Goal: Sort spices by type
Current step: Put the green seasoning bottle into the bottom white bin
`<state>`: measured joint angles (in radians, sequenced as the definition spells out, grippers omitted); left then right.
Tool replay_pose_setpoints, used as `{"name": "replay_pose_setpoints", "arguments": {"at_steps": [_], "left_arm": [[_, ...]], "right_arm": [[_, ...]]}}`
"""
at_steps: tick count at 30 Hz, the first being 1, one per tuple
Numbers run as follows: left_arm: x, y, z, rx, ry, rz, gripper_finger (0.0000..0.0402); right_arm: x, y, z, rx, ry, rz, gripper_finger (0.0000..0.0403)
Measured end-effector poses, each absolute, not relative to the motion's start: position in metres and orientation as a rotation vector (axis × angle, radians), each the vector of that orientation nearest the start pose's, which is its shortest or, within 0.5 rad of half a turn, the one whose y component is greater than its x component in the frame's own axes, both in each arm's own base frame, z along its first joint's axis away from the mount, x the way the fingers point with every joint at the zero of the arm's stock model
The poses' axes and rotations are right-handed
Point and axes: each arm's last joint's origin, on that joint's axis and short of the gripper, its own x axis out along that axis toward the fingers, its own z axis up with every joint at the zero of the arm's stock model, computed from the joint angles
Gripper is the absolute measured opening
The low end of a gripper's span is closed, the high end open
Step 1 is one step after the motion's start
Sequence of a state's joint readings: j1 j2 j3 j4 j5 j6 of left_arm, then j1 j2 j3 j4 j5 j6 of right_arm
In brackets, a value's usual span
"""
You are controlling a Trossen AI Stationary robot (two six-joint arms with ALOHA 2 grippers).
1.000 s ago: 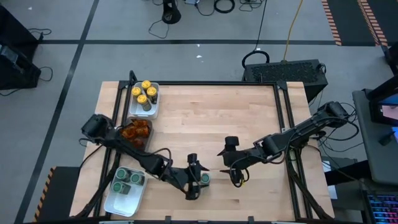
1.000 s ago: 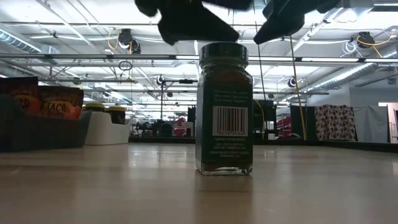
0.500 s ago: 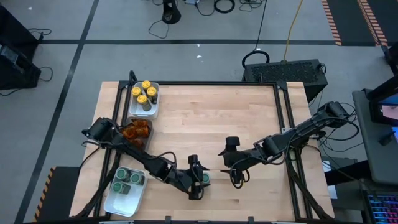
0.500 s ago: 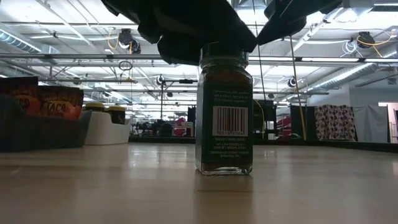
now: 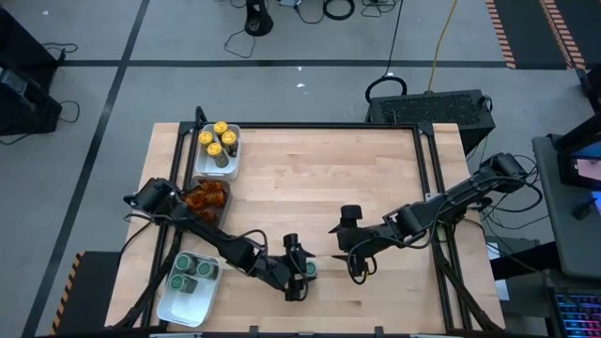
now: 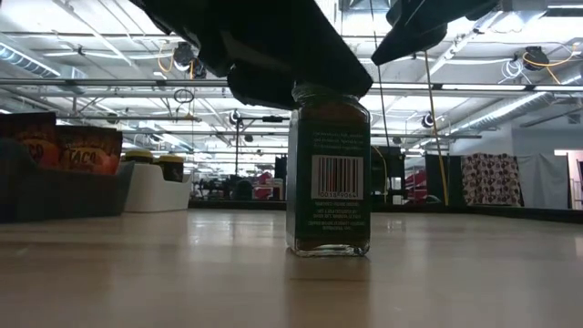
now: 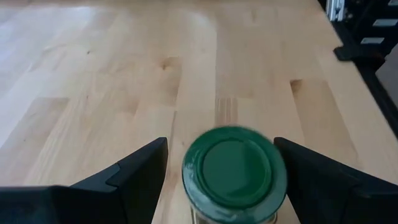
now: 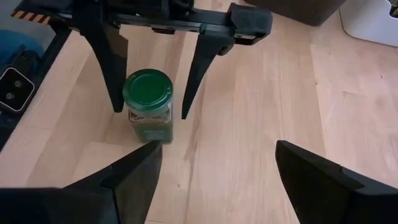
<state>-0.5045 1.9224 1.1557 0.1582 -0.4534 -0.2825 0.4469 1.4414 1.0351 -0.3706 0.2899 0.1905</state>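
High view is showing three containers lining the worktop's (image 5: 319, 178) left edge: a far white tray (image 5: 232, 161) holding four yellow-lidded jars (image 5: 217, 140), a dark grey tray (image 5: 196, 187) in the middle carrying orange-brown packets (image 5: 205, 198), and a near white tray (image 5: 188, 302) containing three green-lidded jars (image 5: 192, 272). One more green-lidded jar (image 6: 329, 169) is standing upright near the worktop's near edge, outside every tray. The left hand (image 8: 151, 81) is straddling that jar, fingers spread on either side and not touching it. The right hand (image 5: 359, 272) is hovering just to the jar's right, released and holding nothing.
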Motion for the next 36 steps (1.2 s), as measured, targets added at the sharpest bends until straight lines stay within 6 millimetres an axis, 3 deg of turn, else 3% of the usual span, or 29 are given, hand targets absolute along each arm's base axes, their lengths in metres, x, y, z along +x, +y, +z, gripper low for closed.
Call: {"name": "replay_pose_setpoints", "arguments": {"at_steps": [12, 26, 36], "left_arm": [[0.368, -0.187, 0.154, -0.015, 0.546, 0.002, 0.0295], [0.366, -0.186, 0.155, 0.003, 0.567, 0.004, 0.0295], [0.361, -0.184, 0.168, 0.008, 0.573, 0.003, 0.0295]], "right_arm": [[0.277, 0.123, 0.257, -0.103, 0.734, 0.079, 0.0297], [0.277, 0.123, 0.256, -0.103, 0.735, 0.079, 0.0297], [0.277, 0.123, 0.256, -0.106, 0.736, 0.079, 0.0297]]}}
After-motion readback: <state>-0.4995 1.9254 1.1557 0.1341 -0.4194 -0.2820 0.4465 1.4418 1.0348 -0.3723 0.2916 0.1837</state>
